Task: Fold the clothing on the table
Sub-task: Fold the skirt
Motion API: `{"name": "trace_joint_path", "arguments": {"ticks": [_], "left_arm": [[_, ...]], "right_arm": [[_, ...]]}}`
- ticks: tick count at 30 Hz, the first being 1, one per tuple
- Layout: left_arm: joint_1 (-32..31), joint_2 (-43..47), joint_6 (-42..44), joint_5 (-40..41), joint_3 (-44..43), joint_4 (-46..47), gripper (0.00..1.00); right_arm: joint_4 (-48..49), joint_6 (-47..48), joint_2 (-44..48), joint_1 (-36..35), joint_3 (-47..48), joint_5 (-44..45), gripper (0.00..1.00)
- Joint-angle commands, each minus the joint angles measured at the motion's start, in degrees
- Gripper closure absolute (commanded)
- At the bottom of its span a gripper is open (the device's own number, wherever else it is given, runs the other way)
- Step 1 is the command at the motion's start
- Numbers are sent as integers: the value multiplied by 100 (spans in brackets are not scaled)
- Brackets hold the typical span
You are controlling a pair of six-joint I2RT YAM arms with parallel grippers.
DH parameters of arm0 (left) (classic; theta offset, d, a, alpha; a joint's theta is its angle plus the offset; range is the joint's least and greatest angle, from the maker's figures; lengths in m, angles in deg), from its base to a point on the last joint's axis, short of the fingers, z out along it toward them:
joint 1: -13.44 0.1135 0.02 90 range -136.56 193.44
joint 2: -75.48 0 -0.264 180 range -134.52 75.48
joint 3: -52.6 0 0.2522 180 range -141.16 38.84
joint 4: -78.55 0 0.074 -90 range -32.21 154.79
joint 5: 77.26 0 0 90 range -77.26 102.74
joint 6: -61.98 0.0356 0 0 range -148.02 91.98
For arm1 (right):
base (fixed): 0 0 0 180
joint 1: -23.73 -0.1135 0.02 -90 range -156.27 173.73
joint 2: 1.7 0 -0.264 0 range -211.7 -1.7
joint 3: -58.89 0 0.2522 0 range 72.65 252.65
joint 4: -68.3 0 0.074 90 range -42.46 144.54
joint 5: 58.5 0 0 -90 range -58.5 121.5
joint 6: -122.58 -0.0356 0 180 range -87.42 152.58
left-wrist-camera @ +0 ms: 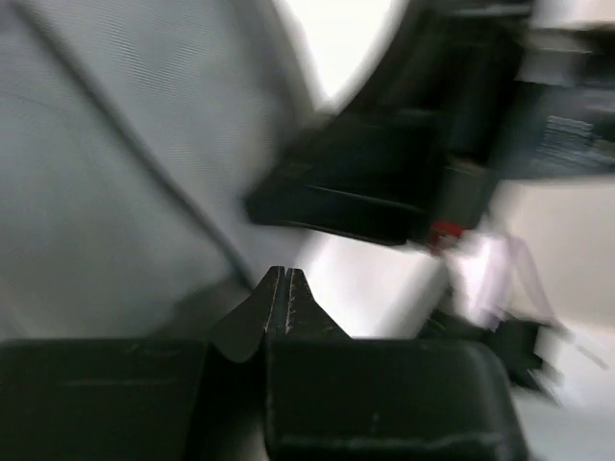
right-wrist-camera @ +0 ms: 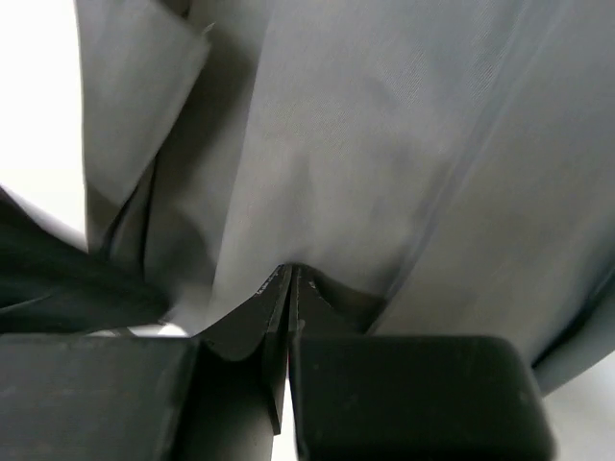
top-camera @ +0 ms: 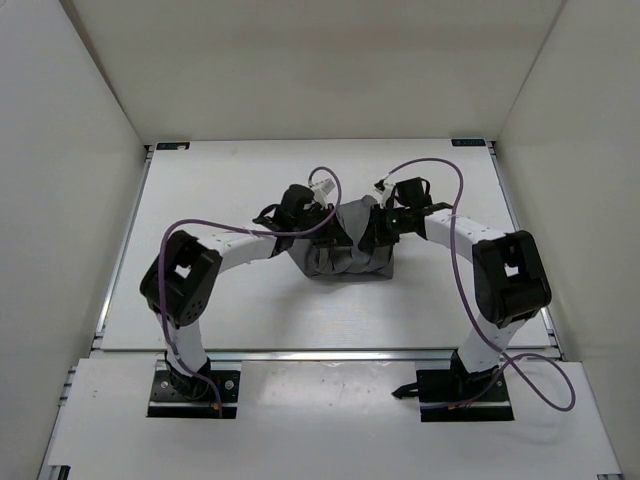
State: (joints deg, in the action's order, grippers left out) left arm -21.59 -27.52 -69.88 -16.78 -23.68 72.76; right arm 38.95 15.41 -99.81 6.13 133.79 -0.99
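Grey skirt [top-camera: 348,258] bunched mid table [top-camera: 230,180], left gripper [left-wrist-camera: 285,279] jaws pressed together beside it, right gripper [right-wrist-camera: 290,274] jaws pinching its cloth

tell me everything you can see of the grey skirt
The skirt is soft grey fabric with long pleat creases, bunched into a rumpled heap in the middle of the table. The right pincer is shut on a puckered fold. The left pincer is shut at its other side, grip unclear in the blur.

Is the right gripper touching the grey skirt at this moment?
Touching. The right wrist view shows it: fabric of the grey skirt runs straight into the tips of the shut right gripper.
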Motion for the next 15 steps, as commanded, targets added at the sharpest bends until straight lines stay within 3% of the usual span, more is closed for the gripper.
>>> {"name": "trace_joint_path", "arguments": {"ticks": [1, 5, 9, 15], "left_arm": [[-179, -210, 784, 1874, -523, -1242, 100], [144, -405, 1076, 2565, -569, -1799, 100], [680, -283, 1040, 2310, -296, -1579, 100], [883, -212, 1277, 1942, -515, -1816, 99]], "right_arm": [[83, 240, -155, 91, 389, 67, 100], [-49, 372, -332, 301, 504, 41, 100], [-101, 486, -358, 460, 486, -20, 100], [-119, 486, -464, 653, 634, -231, 100]]}}
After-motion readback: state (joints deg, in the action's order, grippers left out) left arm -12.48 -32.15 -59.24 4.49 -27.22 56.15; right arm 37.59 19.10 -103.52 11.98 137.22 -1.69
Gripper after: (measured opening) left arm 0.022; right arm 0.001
